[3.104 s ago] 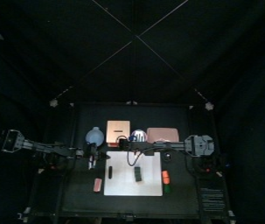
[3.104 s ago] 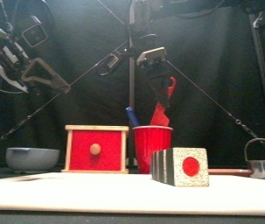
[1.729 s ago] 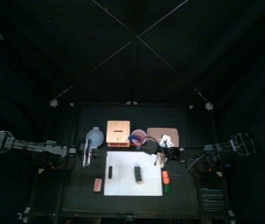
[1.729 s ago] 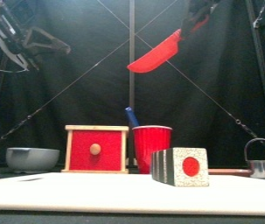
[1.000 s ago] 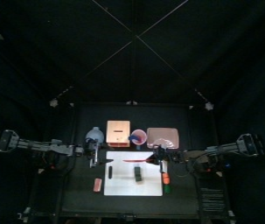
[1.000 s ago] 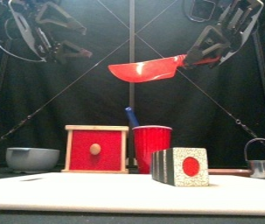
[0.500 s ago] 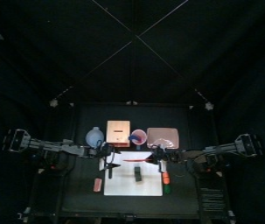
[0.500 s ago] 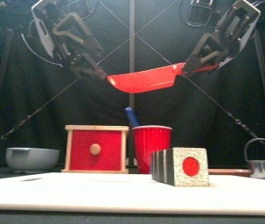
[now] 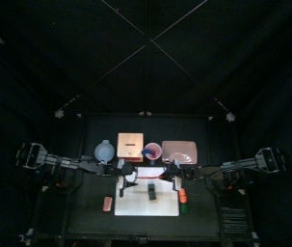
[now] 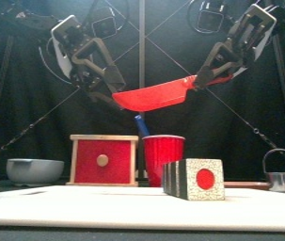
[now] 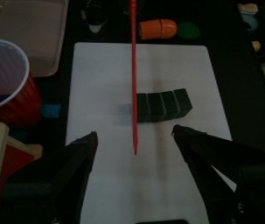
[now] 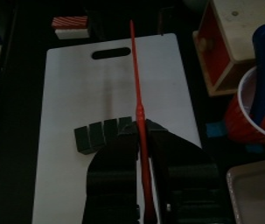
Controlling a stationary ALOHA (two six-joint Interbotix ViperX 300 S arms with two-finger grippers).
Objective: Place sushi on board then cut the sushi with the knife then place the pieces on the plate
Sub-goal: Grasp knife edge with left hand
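Observation:
My right gripper (image 10: 213, 72) is shut on the handle of a red toy knife (image 10: 152, 96), held level high above the table. The left gripper (image 10: 107, 90) is open at the blade's tip, one jaw on each side of the blade. In the left wrist view the knife (image 11: 135, 79) runs edge-on between my open left gripper (image 11: 135, 150). Below it, the dark green sushi roll (image 9: 152, 193) lies on the white cutting board (image 9: 138, 203). In the right wrist view the knife (image 12: 138, 114) stretches over the sushi (image 12: 114, 135).
Behind the board stand a blue-grey bowl (image 9: 104, 150), a wooden box (image 9: 133, 146), a red cup (image 10: 164, 160) with a blue knife (image 10: 141, 124), and the pink tray (image 9: 180, 150). A small red toy (image 9: 107, 203) lies left of the board. An orange and green toy (image 9: 182, 198) lies to its right.
The left gripper has swung in from the left to the blade's tip. The knife has come out of the red cup and turned level, still held by the right gripper.

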